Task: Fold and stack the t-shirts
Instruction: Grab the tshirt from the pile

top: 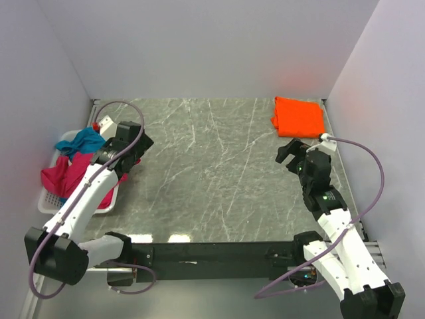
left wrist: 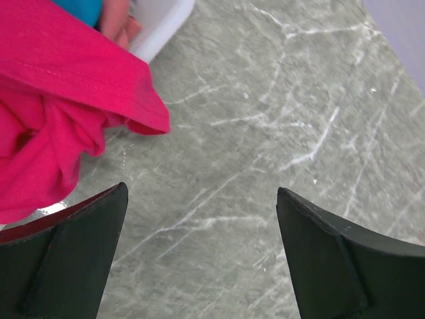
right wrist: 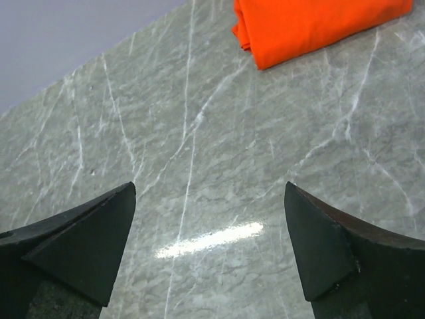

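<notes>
A folded orange t-shirt lies at the table's far right; it also shows at the top of the right wrist view. A crumpled magenta-pink t-shirt and a teal-blue t-shirt lie in the white basket at the left. The pink shirt hangs over the basket's edge in the left wrist view. My left gripper is open and empty beside the basket, with its left finger close to the pink cloth. My right gripper is open and empty, a little nearer than the orange shirt.
The grey marble tabletop is walled by white panels at the back and both sides. The basket's white rim shows at the top of the left wrist view.
</notes>
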Robot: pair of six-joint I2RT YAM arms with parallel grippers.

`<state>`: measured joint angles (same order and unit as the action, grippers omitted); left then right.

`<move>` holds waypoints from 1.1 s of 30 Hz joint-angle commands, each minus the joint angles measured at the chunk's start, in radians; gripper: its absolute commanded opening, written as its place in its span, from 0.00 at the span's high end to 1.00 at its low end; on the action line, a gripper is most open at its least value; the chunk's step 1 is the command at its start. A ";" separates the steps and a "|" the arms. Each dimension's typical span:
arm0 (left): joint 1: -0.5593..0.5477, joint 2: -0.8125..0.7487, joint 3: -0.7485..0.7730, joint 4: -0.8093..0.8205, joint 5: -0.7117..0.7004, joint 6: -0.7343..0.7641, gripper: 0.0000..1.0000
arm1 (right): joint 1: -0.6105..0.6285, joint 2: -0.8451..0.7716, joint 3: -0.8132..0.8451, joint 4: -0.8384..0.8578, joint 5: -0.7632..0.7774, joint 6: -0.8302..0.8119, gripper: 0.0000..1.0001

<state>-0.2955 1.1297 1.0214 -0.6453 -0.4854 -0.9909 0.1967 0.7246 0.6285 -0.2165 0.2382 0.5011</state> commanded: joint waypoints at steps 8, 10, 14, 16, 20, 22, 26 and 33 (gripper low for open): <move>0.234 0.163 0.200 -0.162 -0.090 -0.132 0.01 | 0.004 -0.027 -0.009 0.088 -0.004 -0.003 0.00; 0.332 0.170 0.200 -0.166 -0.050 -0.138 0.01 | 0.003 -0.019 -0.003 0.082 -0.007 -0.007 0.00; 0.472 0.173 0.155 -0.108 0.033 -0.097 0.01 | 0.003 0.009 0.002 0.094 -0.049 -0.019 0.00; 0.525 0.176 0.138 -0.090 0.051 -0.097 0.01 | 0.003 0.032 0.008 0.091 -0.066 -0.029 0.00; 0.585 0.192 0.086 -0.053 0.085 -0.092 0.01 | 0.003 0.081 0.020 0.086 -0.057 -0.027 0.00; 0.622 0.211 0.074 -0.037 0.090 -0.086 0.01 | 0.003 0.107 0.031 0.074 -0.060 -0.024 0.00; 0.670 0.235 0.052 -0.013 0.130 -0.075 0.08 | 0.003 0.130 0.043 0.062 -0.066 -0.022 0.00; 0.694 0.228 0.035 0.053 0.169 -0.020 0.92 | 0.003 0.110 0.043 0.043 -0.051 -0.026 0.01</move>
<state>0.3901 1.3746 1.0565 -0.6563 -0.3450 -1.0534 0.1967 0.8604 0.6300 -0.1806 0.1711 0.4885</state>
